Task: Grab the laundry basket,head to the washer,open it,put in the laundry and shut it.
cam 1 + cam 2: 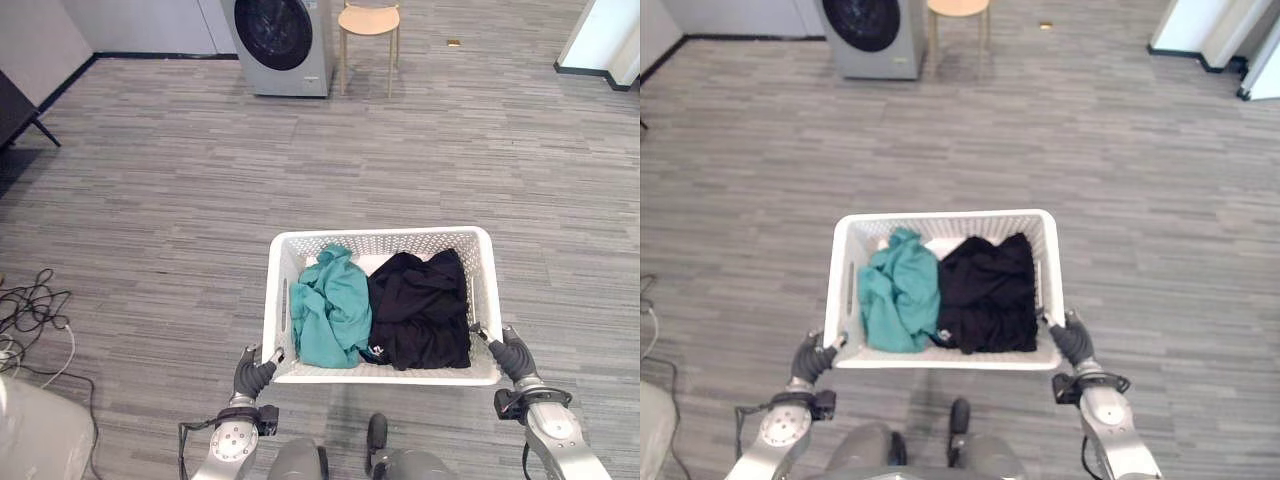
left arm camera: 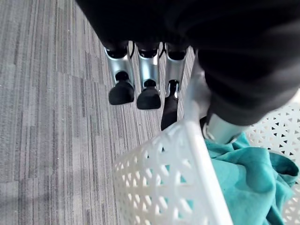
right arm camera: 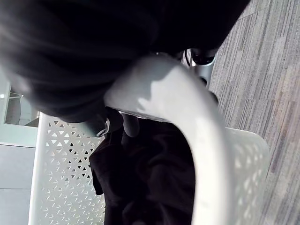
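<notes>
Laundry basket (image 1: 283, 300) grabbed, washer (image 1: 283, 45) well ahead, door closed.
Left hand (image 1: 254, 373) and right hand (image 1: 508, 355) clamp its near corners; walking, opening, loading, shutting remain.

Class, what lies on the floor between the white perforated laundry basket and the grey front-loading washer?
Nothing: in the left eye view, bare grey floor separates the white perforated laundry basket from the grey front-loading washer.

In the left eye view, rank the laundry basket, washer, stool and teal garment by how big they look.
1. laundry basket
2. washer, partly cut off by the frame
3. teal garment
4. stool, smallest

The washer and stool stand farther off, so their true sizes are understated.
</notes>
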Motion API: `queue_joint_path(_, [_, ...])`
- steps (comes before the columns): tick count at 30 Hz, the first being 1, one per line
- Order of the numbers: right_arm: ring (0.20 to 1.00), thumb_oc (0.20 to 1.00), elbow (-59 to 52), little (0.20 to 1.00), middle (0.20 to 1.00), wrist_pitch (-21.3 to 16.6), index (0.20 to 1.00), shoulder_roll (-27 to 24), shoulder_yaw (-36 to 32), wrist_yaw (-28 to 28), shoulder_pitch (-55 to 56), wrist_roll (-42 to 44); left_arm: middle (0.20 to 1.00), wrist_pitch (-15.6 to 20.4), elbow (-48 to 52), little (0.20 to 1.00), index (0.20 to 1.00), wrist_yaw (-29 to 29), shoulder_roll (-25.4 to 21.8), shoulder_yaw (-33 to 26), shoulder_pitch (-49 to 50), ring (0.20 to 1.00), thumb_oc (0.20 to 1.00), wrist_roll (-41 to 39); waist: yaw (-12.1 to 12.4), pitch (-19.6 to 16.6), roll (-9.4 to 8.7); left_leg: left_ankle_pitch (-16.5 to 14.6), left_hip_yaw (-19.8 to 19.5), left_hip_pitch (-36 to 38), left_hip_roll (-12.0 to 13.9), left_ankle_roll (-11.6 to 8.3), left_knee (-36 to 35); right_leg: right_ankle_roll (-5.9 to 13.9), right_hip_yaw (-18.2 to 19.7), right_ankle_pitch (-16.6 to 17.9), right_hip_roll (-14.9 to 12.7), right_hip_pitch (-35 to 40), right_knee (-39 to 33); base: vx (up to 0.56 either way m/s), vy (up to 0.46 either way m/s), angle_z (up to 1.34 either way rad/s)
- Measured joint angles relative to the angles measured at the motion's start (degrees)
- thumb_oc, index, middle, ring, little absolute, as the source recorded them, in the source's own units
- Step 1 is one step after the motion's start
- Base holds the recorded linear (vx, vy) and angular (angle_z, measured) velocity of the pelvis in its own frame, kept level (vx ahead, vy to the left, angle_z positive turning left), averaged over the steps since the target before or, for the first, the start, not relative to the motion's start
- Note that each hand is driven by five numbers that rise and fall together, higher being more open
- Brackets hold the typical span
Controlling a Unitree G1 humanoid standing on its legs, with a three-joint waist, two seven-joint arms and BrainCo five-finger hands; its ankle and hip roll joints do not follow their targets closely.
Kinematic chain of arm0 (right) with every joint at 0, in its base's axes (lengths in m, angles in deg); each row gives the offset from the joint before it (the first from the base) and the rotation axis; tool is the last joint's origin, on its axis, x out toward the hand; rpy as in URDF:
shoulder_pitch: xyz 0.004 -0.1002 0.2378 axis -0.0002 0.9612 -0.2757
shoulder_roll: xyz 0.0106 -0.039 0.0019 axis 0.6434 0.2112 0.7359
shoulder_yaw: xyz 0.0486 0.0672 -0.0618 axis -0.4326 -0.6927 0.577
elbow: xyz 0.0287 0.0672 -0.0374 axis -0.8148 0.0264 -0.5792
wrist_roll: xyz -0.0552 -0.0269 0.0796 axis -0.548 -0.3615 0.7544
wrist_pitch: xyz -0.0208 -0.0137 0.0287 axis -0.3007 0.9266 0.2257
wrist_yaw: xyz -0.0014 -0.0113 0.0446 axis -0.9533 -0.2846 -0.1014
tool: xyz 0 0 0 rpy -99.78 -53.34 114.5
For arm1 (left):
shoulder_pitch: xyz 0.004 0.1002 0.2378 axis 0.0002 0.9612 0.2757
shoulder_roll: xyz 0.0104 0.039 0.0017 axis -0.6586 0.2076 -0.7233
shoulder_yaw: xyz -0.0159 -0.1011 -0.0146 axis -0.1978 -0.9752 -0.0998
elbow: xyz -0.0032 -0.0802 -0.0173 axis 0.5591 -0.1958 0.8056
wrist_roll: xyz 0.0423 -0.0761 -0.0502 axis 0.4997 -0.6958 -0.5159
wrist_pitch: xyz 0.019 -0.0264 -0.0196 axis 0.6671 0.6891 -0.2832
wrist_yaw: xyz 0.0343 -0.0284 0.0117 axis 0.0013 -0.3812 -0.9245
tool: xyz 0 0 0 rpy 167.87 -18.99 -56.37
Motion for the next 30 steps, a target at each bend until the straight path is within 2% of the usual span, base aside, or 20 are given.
queue_joint_path(1, [0.2,0.2,0.01,0.2,0.2,0.03,0.2,-0.01,0.01,-0.04,0.79,0.01,0.2,0.01,-0.04,0.2,0.2,-0.03,-0.02,0.13,-0.03,0.2,0.2,0.03,-0.36,0.02,-0.02,2.47,1.07,-2.58,-0.94,1.03,-8.79,1.08,-0.38,-1.85,1.12,4.38,-2.69,0.55,0.0,-0.19])
queue_joint_path(4, [0.2,0.2,0.42,0.2,0.2,0.01,0.2,-0.03,0.28,-0.29,0.73,-0.02,0.2,-0.01,-0.26,0.2,0.2,-0.26,0.22,-0.11,0.01,0.2,0.2,0.05,-0.3,-0.18,0.82,6.54,1.13,-6.42,-1.46,1.11,-18.19,2.37,0.74,-6.18,2.97,7.35,-2.66,0.6,0.035,-0.16])
queue_joint_path(5, [0.2,0.2,1.15,0.2,0.2,0.02,0.2,0.04,0.48,-0.07,0.28,-0.11,0.2,-0.11,-0.44,0.2,0.2,-0.69,1.52,-1.42,0.26,0.2,0.2,0.07,0.93,0.07,1.48,8.03,1.11,-6.52,-1.2,1.11,-24.96,1.55,2.16,-8.03,4.37,9.82,-2.57,0.73,0.095,-0.38])
queue_joint_path(7, [0.2,0.2,1.54,0.2,0.2,0.16,0.2,0.34,0.59,-0.07,0.25,-0.4,0.2,-0.89,-0.5,0.2,0.2,-0.82,1.56,-1.47,0.41,0.2,0.2,0.07,1.69,0.13,1.75,9.47,5.29,-8.01,-0.4,2.37,-24.95,2.35,3.18,-10.56,4.9,13.07,-2.52,0.47,0.07,-0.35])
queue_joint_path(10, [0.2,0.2,1.23,0.2,0.2,0.18,0.2,0.22,0.69,0.08,0.53,-1.71,0.2,-1.1,-0.45,0.2,0.2,-0.82,1.63,-1.52,0.91,0.2,0.2,0.09,2.86,-0.41,2.23,11.64,5.76,-7.07,-0.71,5.03,-20.44,2.7,5.73,-14.85,4.54,18.84,-0.62,0.6,0.135,-0.4])
queue_joint_path(11, [0.2,0.2,0.93,0.2,0.2,0.47,0.2,0.41,1.4,-0.11,1.26,-1.74,0.2,-1.2,-1.43,0.2,0.2,-0.79,1.71,-1.89,0.85,0.2,0.2,0.1,2.55,-1.05,1.57,15.11,6.0,-6.45,-1.09,7.05,-16.65,4.91,5.66,-17.84,2.86,18.39,6.76,0.33,0.134,-0.1])
queue_joint_path(13, [0.2,0.2,0.21,0.2,0.2,0.64,0.2,1.22,1.85,-0.03,2.32,-2.2,0.2,-1.19,-1.25,0.2,0.2,-0.92,0.5,-1.92,0.8,0.2,0.2,0.09,2.34,-2.11,-0.46,14.52,7.96,-3.14,-2.99,8.73,-16.77,5.34,6.54,-17.8,-0.14,15.19,17.86,0.44,0.17,-0.22])
queue_joint_path(14, [0.2,0.2,-0.54,0.2,0.2,0.64,0.2,1.75,1.87,-0.03,2.92,-2.31,0.2,-1.18,-1.02,0.2,0.2,-0.92,-0.02,-2.06,0.8,0.2,0.2,0.07,2.53,-2.81,-1.28,13.99,8.07,-0.03,-4.56,10.88,-18.32,7.79,6.12,-18.6,-2.83,11.38,28.09,0.41,0.153,-0.36])
queue_joint_path(16, [0.2,0.2,-1.48,0.2,0.2,0.64,0.2,2.03,1.67,-0.18,2.58,-2.35,0.2,-1.17,-0.61,0.2,0.2,-0.83,-0.75,-2.14,-0.07,0.2,0.2,0.03,2.2,-2.87,-1.45,11.83,8.22,3.75,-6.42,11.47,-20.17,13.45,5.93,-15.06,-6.03,5.43,41.25,0.46,0.137,-0.11])
queue_joint_path(18, [0.2,0.2,-1.96,0.2,0.2,0.63,0.2,1.95,1.02,-0.05,2.41,-2.36,0.2,-1.04,-0.21,0.2,0.2,-0.88,-1.37,-1.69,-2.14,0.2,0.2,0.04,1.73,-2.5,-0.47,8.66,3.49,8.21,-7.53,11.99,-22.16,12.61,6.43,-15.56,-6.98,-1.63,50.14,0.64,0.146,-0.03])
queue_joint_path(19, [0.2,0.2,-1.78,0.2,0.2,0.63,0.2,2.69,0.63,0.04,1.55,-2.36,0.2,-0.94,-0.4,0.2,0.2,-0.59,-1.29,-1.96,-3.3,0.2,0.2,0.02,1.65,-1.49,0.69,7.96,3.03,10.71,-6.95,12.62,-23.25,10.31,5.59,-17.67,-6.57,-5.52,52.37,0.38,0.039,-0.09])
queue_joint_path(20, [0.2,0.2,-1.99,0.2,0.2,0.58,0.2,2.82,0.1,0.02,0.8,-2.36,0.2,-0.94,-0.53,0.2,0.2,-0.42,-0.85,-2.07,-3.96,0.2,0.2,0.0,0.39,-0.2,2.9,7.17,1.61,12.65,-5.46,12.73,-23.75,8.33,3.68,-19.53,-5.03,-8.59,50.44,0.52,-0.01,0.26])
queue_joint_path(21, [0.2,0.2,-2.07,0.2,0.2,0.64,0.2,2.46,0.21,0.08,0.26,-2.35,0.2,-0.73,-0.39,0.2,0.2,-0.54,-1.39,-2.44,-3.62,0.2,0.2,0.01,-0.57,0.52,4.36,7.7,0.52,16.02,-4.57,10.54,-25.46,8.3,1.73,-19.57,-3.79,-15.4,44.95,0.54,-0.008,0.3])
queue_joint_path(23, [0.2,0.2,-1.8,0.2,0.2,0.62,0.2,2.75,1.76,0.2,-0.02,-2.33,0.2,-0.37,-0.65,0.2,0.2,-1.0,-1.19,-4.12,-2.55,0.2,0.2,-0.03,-0.93,0.82,2.27,3.04,0.68,20.55,-6.41,8.56,-25.98,8.81,-1.56,-15.96,-4.95,-24.14,27.01,0.69,-0.096,0.35])
queue_joint_path(24, [0.2,0.2,-1.63,0.2,0.2,1.07,0.2,2.51,2.11,0.07,1.78,-2.31,0.2,-0.72,-0.64,0.2,0.2,-1.6,-0.92,-3.88,-1.04,0.2,0.2,-0.04,-3.07,0.67,2.46,-0.08,-0.15,24.01,-6.68,6.4,-25.39,8.85,-2.92,-11.94,-5.29,-26.24,19.23,0.74,-0.135,0.91])
queue_joint_path(25, [0.2,0.2,-1.47,0.2,0.2,1.26,0.2,2.1,2.22,0.36,2.74,-2.31,0.2,-0.7,0.09,0.2,0.2,-1.8,-0.79,-3.85,0.68,0.2,0.2,0.0,-4.03,-0.03,2.89,-1.54,-0.5,24.6,-5.82,6.66,-25.19,9.84,-3.72,-10.96,-4.84,-25.64,14.16,0.55,-0.118,1.01])
queue_joint_path(27, [0.2,0.2,-0.06,0.2,0.2,1.26,0.2,2.25,2.38,1.41,2.82,-2.36,0.2,-0.57,-1.0,0.2,0.2,-1.88,-0.77,-3.49,1.78,0.2,0.2,0.07,-3.76,-0.55,2.4,-3.75,-1.21,30.1,-5.23,4.09,-26.23,9.91,-4.42,-9.25,-3.32,-24.75,6.27,0.52,-0.132,0.62])
queue_joint_path(28, [0.2,0.2,0.49,0.2,0.2,1.32,0.2,2.28,2.38,1.71,3.06,-2.38,0.2,-0.62,-1.57,0.2,0.2,-1.88,-0.67,-3.04,2.25,0.2,0.2,0.1,-3.71,-0.83,1.88,-4.33,-1.13,31.94,-5.44,3.11,-25.68,8.09,-4.23,-7.45,-3.41,-23.07,4.49,0.59,-0.183,0.33])
queue_joint_path(29, [0.2,0.2,1.99,0.2,0.2,1.46,0.2,1.84,2.15,2.01,2.02,-2.4,0.2,-0.94,-2.5,0.2,0.2,-1.71,1.23,-3.03,2.45,0.2,0.2,0.13,-3.3,-0.61,3.86,-4.81,-1.27,33.43,-3.79,2.33,-24.54,6.52,-4.06,-2.56,-2.43,-22.14,6.17,0.56,-0.207,0.12])
queue_joint_path(30, [0.2,0.2,3.43,0.2,0.2,1.76,0.2,2.02,2.04,2.04,1.01,-2.39,0.2,-1.27,-2.65,0.2,0.2,-1.51,2.4,-3.03,2.59,0.2,0.2,0.27,-3.25,-0.74,4.94,-4.29,-2.21,33.57,-2.43,1.24,-21.47,5.43,-4.06,-1.14,-1.96,-21.69,9.03,0.54,-0.25,0.17])
